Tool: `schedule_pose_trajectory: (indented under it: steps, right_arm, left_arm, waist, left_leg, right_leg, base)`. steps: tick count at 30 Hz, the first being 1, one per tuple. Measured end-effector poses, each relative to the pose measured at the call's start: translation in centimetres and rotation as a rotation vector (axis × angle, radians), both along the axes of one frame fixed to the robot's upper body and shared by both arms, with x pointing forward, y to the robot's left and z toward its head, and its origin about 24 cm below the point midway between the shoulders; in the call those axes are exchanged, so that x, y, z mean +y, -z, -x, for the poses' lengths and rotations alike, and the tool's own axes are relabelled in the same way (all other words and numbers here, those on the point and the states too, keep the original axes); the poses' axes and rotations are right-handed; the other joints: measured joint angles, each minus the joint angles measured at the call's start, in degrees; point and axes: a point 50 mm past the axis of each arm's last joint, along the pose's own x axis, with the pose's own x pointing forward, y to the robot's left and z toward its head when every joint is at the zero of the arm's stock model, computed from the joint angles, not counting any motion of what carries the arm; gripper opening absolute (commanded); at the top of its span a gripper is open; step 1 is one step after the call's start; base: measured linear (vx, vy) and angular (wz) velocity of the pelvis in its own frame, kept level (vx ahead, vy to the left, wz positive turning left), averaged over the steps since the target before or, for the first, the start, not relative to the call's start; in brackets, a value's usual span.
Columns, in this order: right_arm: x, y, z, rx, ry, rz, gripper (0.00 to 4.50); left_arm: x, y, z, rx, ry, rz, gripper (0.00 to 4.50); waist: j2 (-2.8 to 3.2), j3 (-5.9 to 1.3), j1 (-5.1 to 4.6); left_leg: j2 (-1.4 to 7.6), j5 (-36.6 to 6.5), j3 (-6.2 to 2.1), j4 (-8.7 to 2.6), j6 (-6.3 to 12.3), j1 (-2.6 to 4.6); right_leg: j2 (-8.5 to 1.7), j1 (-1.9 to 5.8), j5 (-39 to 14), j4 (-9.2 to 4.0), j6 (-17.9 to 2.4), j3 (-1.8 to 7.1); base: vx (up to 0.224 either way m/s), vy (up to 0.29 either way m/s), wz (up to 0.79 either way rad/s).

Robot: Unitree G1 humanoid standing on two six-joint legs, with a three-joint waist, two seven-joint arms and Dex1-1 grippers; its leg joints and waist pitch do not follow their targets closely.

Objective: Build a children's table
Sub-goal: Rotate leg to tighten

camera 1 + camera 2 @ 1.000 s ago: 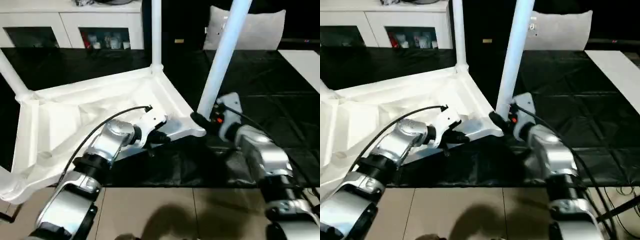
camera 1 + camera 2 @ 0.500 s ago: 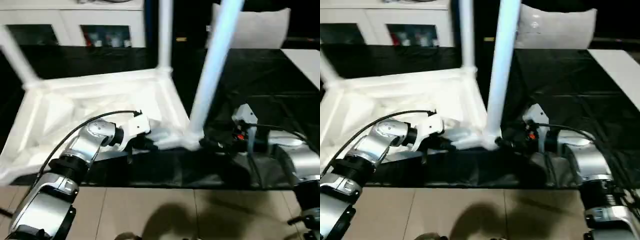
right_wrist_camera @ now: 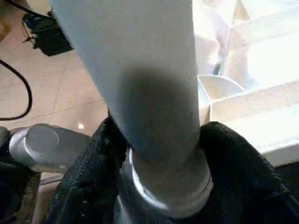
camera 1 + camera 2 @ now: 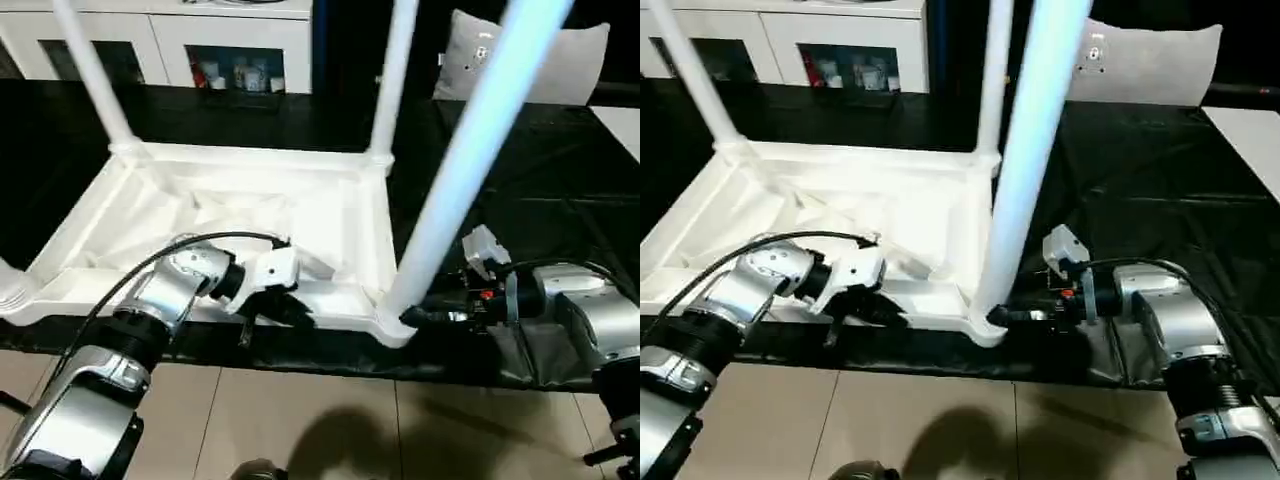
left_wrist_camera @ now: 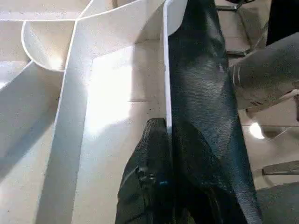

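The children's table lies upside down, its white top (image 4: 330, 190) showing the ribbed underside. Three legs stand up from it: far left (image 4: 92, 70), far right (image 4: 393, 80) and near right (image 4: 470, 160). My left gripper (image 4: 285, 308) is shut on the top's thin near rim (image 5: 164, 70), one finger (image 5: 152, 140) on each side of the wall. My right gripper (image 4: 415, 316) sits at the base of the near right leg (image 3: 149, 84), with its black fingers (image 3: 233, 158) pressed against both sides above the corner socket.
A black cover (image 4: 520, 200) lies under the table top, whose near edge reaches the tan floor tiles (image 4: 320, 420). White glass-door cabinets (image 4: 240, 40) stand at the back and a white pillow (image 4: 560, 60) at the back right. A white panel (image 4: 622, 125) lies at the far right.
The table top has swung round until it lies square to me, its near right corner coming closer. My right gripper opened briefly, then closed in on the leg's base. The left grip held.
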Motion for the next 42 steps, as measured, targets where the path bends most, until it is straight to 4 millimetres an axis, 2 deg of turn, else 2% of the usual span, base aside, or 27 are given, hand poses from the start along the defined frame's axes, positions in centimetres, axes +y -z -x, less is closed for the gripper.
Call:
schedule_pose_trajectory:
  steps: [1, 2, 3, 7, 12, 16, 18, 24, 26, 28, 29, 30, 32, 36, 37, 40, 42]
  right_arm:
    - [0.0, 0.0, 0.0, 0.0, -0.003, 0.0, 2.51]
    - [0.0, -0.1, -0.1, -0.001, -0.003, 0.0, 2.24]
    - [0.0, -0.1, -0.1, -0.001, -0.003, 0.0, 2.16]
    - [0.0, -0.1, -0.1, 0.003, -0.003, -0.003, 2.01]
    - [0.0, -0.1, 0.1, 0.026, 0.009, -0.011, 1.98]
    - [0.2, 0.3, 0.5, 0.029, 0.1, -0.031, 1.97]
    - [0.5, 0.5, 0.1, 0.029, 0.178, -0.041, 1.97]
    - [2.3, 0.9, -2.6, -0.024, 0.602, -0.023, 1.97]
    - [3.4, 1.0, -3.5, -0.036, 0.745, -0.018, 1.97]
    - [3.7, 0.9, -4.0, -0.039, 0.822, -0.015, 1.97]
    - [3.7, 0.9, -4.1, -0.037, 0.851, -0.026, 2.31]
    - [3.8, 1.0, -4.2, -0.04, 0.877, -0.032, 2.31]
    - [3.9, 1.0, -4.3, -0.049, 0.901, -0.041, 2.67]
    - [4.1, 1.0, -4.3, -0.05, 0.919, -0.07, 2.85]
    - [4.0, 1.0, -4.3, -0.053, 0.918, -0.072, 3.17]
    - [3.2, 0.8, -4.0, -0.06, 0.86, -0.073, 3.25]
    - [2.4, 0.7, -3.6, -0.085, 0.798, -0.046, 3.54]
  left_arm:
    - [0.0, 0.0, 0.0, -0.002, 0.003, 0.0, 0.0]
    - [0.0, 0.0, 0.0, -0.003, 0.005, 0.001, 0.0]
    - [-0.1, 0.0, 0.0, -0.003, 0.006, 0.001, 0.0]
    - [0.0, 0.0, 0.0, -0.001, 0.007, 0.002, 0.0]
    - [-0.1, 0.0, 0.0, 0.023, -0.014, 0.012, 0.0]
    - [-0.6, 0.3, -0.2, 0.058, -0.087, 0.03, 0.0]
    - [-0.7, 0.4, -0.4, 0.066, -0.152, 0.041, 0.0]
    - [-2.6, 1.0, -1.7, 0.082, -0.427, 0.088, 0.0]
    - [-3.5, 1.0, -2.3, 0.072, -0.512, 0.097, 0.0]
    - [-4.3, 1.0, -2.5, 0.065, -0.551, 0.103, 0.0]
    - [-4.7, 1.0, -2.5, 0.059, -0.563, 0.102, 0.0]
    - [-4.9, 0.9, -2.6, 0.054, -0.573, 0.103, 0.0]
    - [-5.2, 0.9, -2.7, 0.046, -0.581, 0.104, 0.0]
    - [-5.4, 0.9, -2.7, 0.033, -0.587, 0.105, 0.0]
    - [-5.4, 0.8, -2.7, 0.028, -0.583, 0.104, 0.0]
    - [-5.2, 0.8, -2.7, 0.006, -0.568, 0.094, 0.0]
    - [-4.8, 0.7, -2.8, -0.006, -0.556, 0.087, 0.0]
  waist:
    - [-0.01, 0.0, 0.13]
    - [-0.01, -0.01, 0.2]
    - [-0.01, -0.01, 0.23]
    - [-0.02, -0.01, 0.24]
    - [-0.02, -0.01, 0.37]
    - [-0.01, -0.02, 0.42]
    - [-0.02, -0.02, 0.06]
    - [-0.09, 0.03, -3.19]
    - [-0.08, 0.02, -3.66]
    - [-0.05, 0.01, -3.63]
    - [-0.05, 0.0, -3.58]
    - [-0.04, 0.0, -3.59]
    - [0.04, -0.05, -3.56]
    - [0.09, -0.08, -3.59]
    - [0.09, -0.07, -3.57]
    - [0.11, -0.04, -3.46]
    - [0.08, -0.03, -3.49]
  left_leg:
    - [0.0, 0.0, 0.0, 0.0, 0.0, 0.0]
    - [0.0, 0.0, 0.0, -0.01, 0.0, 0.0]
    - [0.0, 0.0, 0.0, -0.01, 0.0, -0.01]
    - [0.0, 0.0, 0.01, -0.01, 0.01, -0.02]
    - [0.0, -0.01, 0.01, -0.02, 0.01, -0.03]
    - [0.01, 0.0, 0.01, 0.0, 0.0, 0.06]
    - [0.01, 0.06, 0.01, 0.01, -0.07, 0.12]
    - [-0.02, 0.0, 0.04, -0.16, -0.57, 1.01]
    - [-0.04, 0.08, 0.04, -0.31, -0.68, 1.15]
    - [-0.07, 0.1, 0.04, -0.44, -0.67, 1.15]
    - [-0.07, 0.1, 0.04, -0.45, -0.66, 1.14]
    - [-0.07, 0.09, 0.04, -0.46, -0.64, 1.13]
    - [-0.08, 0.23, 0.04, -0.54, -0.27, 1.11]
    - [-0.08, 0.21, 0.05, -0.63, -0.24, 1.08]
    - [-0.08, 0.21, 0.05, -0.63, -0.24, 1.07]
    - [-0.09, 0.21, 0.06, -0.63, -0.23, 1.01]
    - [-0.09, 0.2, 0.06, -0.64, -0.23, 1.0]
  right_leg:
    - [0.0, 0.0, 0.05, 0.01, -0.09, 0.0]
    - [0.0, -0.01, 0.14, 0.02, -0.24, 0.0]
    - [0.0, -0.01, 0.14, 0.02, -0.24, 0.0]
    - [0.0, -0.04, 0.13, 0.02, -0.22, 0.0]
    - [0.0, -0.03, 0.12, 0.02, -0.21, 0.0]
    - [0.0, 0.03, 0.12, 0.04, -0.2, 0.0]
    - [0.0, 0.08, 0.08, 0.02, 0.0, 0.0]
    - [0.0, 0.81, 0.13, -0.25, 0.04, 0.02]
    - [0.0, 0.91, 0.13, -0.32, 0.04, 0.02]
    - [0.0, 0.95, 0.15, -0.43, 0.07, 0.02]
    - [0.0, 0.96, 0.15, -0.45, 0.08, 0.02]
    - [0.0, 0.96, 0.15, -0.47, 0.08, 0.02]
    - [0.0, 0.97, 0.17, -0.55, 0.07, 0.02]
    - [0.0, 0.92, 0.17, -0.55, 0.08, 0.02]
    - [0.0, 0.91, 0.17, -0.56, 0.07, 0.02]
    - [0.0, 0.88, 0.17, -0.61, 0.07, 0.02]
    - [0.0, 0.87, 0.17, -0.63, 0.08, 0.02]
  base:
    - [0.0, 0.0, 0.0]
    - [0.0, 0.0, 0.0]
    - [0.0, 0.0, 0.0]
    - [0.0, 0.0, 0.0]
    - [0.0, 0.0, 0.0]
    - [0.0, 0.0, 0.0]
    - [0.0, 0.0, 0.0]
    - [0.0, 0.0, 0.0]
    - [0.0, 0.0, 0.0]
    - [0.0, 0.0, 0.0]
    - [0.0, 0.0, 0.0]
    - [0.0, 0.0, 0.0]
    - [0.0, 0.0, 0.0]
    - [0.0, 0.0, 0.0]
    - [0.0, 0.0, 0.0]
    - [0.0, 0.0, 0.0]
    - [0.0, 0.0, 0.0]
